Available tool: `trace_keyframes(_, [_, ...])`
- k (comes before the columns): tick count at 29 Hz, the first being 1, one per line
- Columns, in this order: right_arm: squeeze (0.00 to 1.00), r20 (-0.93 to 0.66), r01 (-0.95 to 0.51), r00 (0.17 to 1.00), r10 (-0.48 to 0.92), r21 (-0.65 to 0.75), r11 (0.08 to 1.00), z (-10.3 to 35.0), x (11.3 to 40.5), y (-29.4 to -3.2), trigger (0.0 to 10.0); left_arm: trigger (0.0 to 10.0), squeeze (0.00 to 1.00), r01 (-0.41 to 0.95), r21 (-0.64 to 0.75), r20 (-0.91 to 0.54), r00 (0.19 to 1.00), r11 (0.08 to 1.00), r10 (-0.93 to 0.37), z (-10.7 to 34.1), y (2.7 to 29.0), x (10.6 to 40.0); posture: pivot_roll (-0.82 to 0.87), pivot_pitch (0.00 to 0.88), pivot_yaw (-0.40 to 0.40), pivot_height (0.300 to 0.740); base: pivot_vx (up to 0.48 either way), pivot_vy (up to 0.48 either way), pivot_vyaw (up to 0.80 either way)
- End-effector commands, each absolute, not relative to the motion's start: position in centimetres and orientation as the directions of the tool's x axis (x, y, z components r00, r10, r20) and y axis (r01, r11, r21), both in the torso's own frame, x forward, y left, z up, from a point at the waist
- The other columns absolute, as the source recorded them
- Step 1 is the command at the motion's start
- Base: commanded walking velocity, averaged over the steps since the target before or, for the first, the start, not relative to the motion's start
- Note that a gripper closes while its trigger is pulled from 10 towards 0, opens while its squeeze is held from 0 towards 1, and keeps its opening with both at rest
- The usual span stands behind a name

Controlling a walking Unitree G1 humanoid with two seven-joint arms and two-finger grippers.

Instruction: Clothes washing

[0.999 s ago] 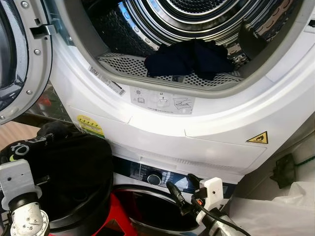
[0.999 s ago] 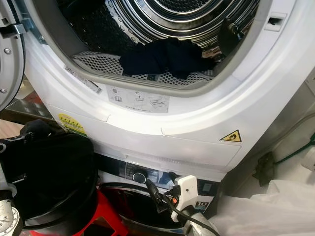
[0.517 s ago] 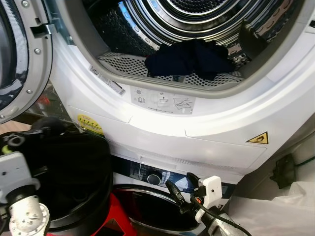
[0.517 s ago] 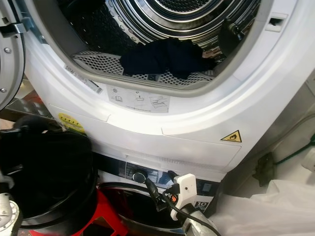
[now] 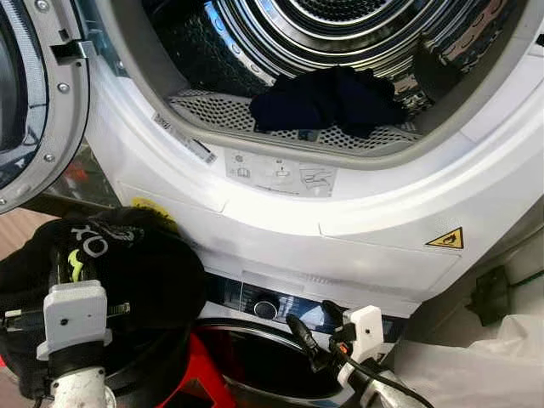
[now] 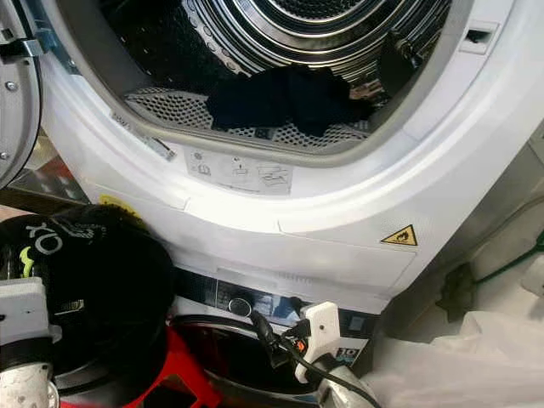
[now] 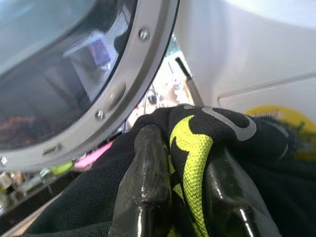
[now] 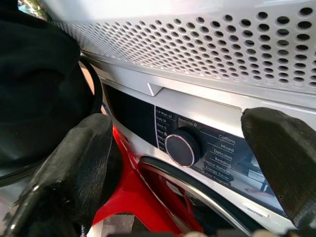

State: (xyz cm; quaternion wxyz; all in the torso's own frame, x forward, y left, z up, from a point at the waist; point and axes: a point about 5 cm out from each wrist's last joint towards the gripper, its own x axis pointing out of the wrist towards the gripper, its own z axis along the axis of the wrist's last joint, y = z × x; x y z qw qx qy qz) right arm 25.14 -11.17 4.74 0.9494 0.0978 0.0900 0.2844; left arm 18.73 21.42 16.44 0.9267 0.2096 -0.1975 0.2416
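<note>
My left gripper (image 7: 185, 168) is shut on a black garment (image 5: 127, 263) with yellow-green and grey print, holding it up at the lower left, below the upper machine's white front. Its fingers (image 7: 145, 173) pinch a fold of the cloth. A dark navy garment (image 5: 327, 98) lies at the front of the upper machine's steel drum (image 5: 340, 21), on the perforated lip. My right gripper (image 5: 316, 327) is open, low in the middle, in front of the lower machine's control dial (image 8: 181, 148). Nothing is between its fingers (image 8: 74, 163).
The upper machine's round door (image 5: 30, 102) stands open at the left. A black tub (image 5: 166, 361) and a red item (image 5: 200, 374) sit beneath the held garment. White plastic sheeting (image 5: 476, 365) lies at the lower right, beside a warning sticker (image 5: 446, 239).
My left gripper has risen with the black garment, lifting it out of the black tub so its printed side now shows. The right gripper has stayed in place.
</note>
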Motion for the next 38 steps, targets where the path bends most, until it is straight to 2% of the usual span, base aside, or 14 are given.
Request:
trace_keyframes(1, [0.0, -0.116, -0.526, 0.82, 0.561, 0.233, 0.818, 4.7, 25.2, -11.2, 10.0, 0.0, 0.0, -0.572, 0.263, 0.491, 0.773, 0.777, 0.402, 17.0, 21.6, 18.1, 0.01, 0.115, 0.001, 0.74, 0.0, 0.0, 0.0])
trace_keyframes(2, [0.0, -0.116, -0.528, 0.818, 0.563, 0.234, 0.816, 4.7, 25.3, -11.2, 10.0, 0.0, 0.0, -0.637, 0.206, 0.426, 0.742, 0.743, 0.518, 16.2, 22.8, 17.7, 0.01, 0.115, 0.0, 0.74, 0.0, 0.0, 0.0])
trace_keyframes(12, [0.0, -0.125, -0.52, 0.822, 0.556, 0.233, 0.822, 4.5, 25.3, -11.6, 10.0, 0.0, 0.0, -0.723, 0.158, 0.36, 0.676, 0.673, 0.643, 15.2, 25.0, 17.2, 0.01, 0.117, -0.003, 0.74, 0.0, 0.0, 0.0])
trace_keyframes(13, [0.0, -0.128, -0.517, 0.823, 0.553, 0.233, 0.824, 4.5, 25.4, -11.7, 10.0, 0.0, 0.0, -0.681, 0.148, 0.34, 0.716, 0.717, 0.61, 15.0, 24.9, 17.6, 0.01, 0.117, -0.004, 0.74, 0.0, 0.0, 0.0])
trace_keyframes(16, [0.0, -0.131, -0.516, 0.823, 0.552, 0.232, 0.825, 4.4, 25.4, -11.8, 10.0, 0.0, 0.0, -0.464, 0.243, 0.397, 0.849, 0.852, 0.349, 15.6, 22.4, 18.6, 0.02, 0.116, -0.004, 0.74, 0.0, 0.0, 0.0])
trace_keyframes(21, [0.0, -0.135, -0.513, 0.825, 0.549, 0.229, 0.827, 4.3, 25.4, -12.0, 10.0, 0.0, 0.0, -0.468, 0.312, 0.448, 0.84, 0.827, 0.306, 16.0, 21.7, 17.4, 0.01, 0.115, -0.004, 0.74, 0.0, 0.0, 0.0])
trace_keyframes(26, [0.0, -0.138, -0.513, 0.825, 0.548, 0.226, 0.828, 4.2, 25.4, -12.2, 10.0, 0.0, 0.0, -0.564, 0.248, 0.395, 0.801, 0.787, 0.45, 15.2, 22.9, 16.6, 0.02, 0.116, -0.007, 0.74, 0.0, 0.0, 0.0])
trace_keyframes(27, [0.0, -0.14, -0.516, 0.822, 0.552, 0.225, 0.826, 4.2, 25.4, -12.1, 10.0, 0.0, 0.0, -0.625, 0.218, 0.358, 0.766, 0.75, 0.534, 14.6, 24.1, 16.3, 0.03, 0.115, -0.011, 0.74, 0.0, 0.0, 0.0])
trace_keyframes(30, [0.0, -0.14, -0.518, 0.821, 0.554, 0.225, 0.825, 4.2, 25.4, -12.1, 10.0, 0.0, 0.0, -0.662, 0.213, 0.343, 0.739, 0.719, 0.58, 14.2, 24.8, 16.2, 0.03, 0.115, -0.011, 0.74, 0.0, 0.0, 0.0])
trace_keyframes(34, [0.0, -0.138, -0.523, 0.818, 0.559, 0.227, 0.821, 4.2, 25.6, -11.9, 10.0, 0.0, 0.0, -0.763, 0.181, 0.278, 0.644, 0.62, 0.712, 13.3, 27.3, 16.2, 0.03, 0.108, -0.012, 0.74, 0.0, 0.0, 0.0])
trace_keyframes(35, [0.0, -0.137, -0.526, 0.816, 0.562, 0.227, 0.819, 4.2, 25.6, -11.8, 10.0, 0.0, 0.0, -0.763, 0.148, 0.209, 0.646, 0.629, 0.734, 12.6, 28.0, 17.0, 0.03, 0.104, -0.012, 0.74, 0.0, 0.0, 0.0])
trace_keyframes(36, [0.0, -0.137, -0.528, 0.815, 0.564, 0.227, 0.818, 4.2, 25.6, -11.7, 10.0, 2.5, 0.0, -0.763, 0.139, 0.18, 0.647, 0.632, 0.741, 12.2, 28.3, 17.3, 0.03, 0.102, -0.011, 0.74, 0.0, 0.0, 0.0])
trace_keyframes(37, [0.0, -0.136, -0.529, 0.814, 0.565, 0.227, 0.817, 4.2, 25.6, -11.6, 10.0, 3.5, 0.0, -0.757, 0.142, 0.163, 0.653, 0.638, 0.74, 12.0, 28.4, 17.7, 0.02, 0.102, -0.01, 0.74, 0.0, 0.0, 0.0])
trace_keyframes(38, [0.0, -0.135, -0.531, 0.813, 0.566, 0.227, 0.817, 4.3, 25.6, -11.6, 10.0, 9.9, 0.0, -0.74, 0.149, 0.158, 0.672, 0.656, 0.723, 11.9, 28.4, 18.1, 0.02, 0.101, -0.01, 0.74, 0.0, 0.0, 0.0])
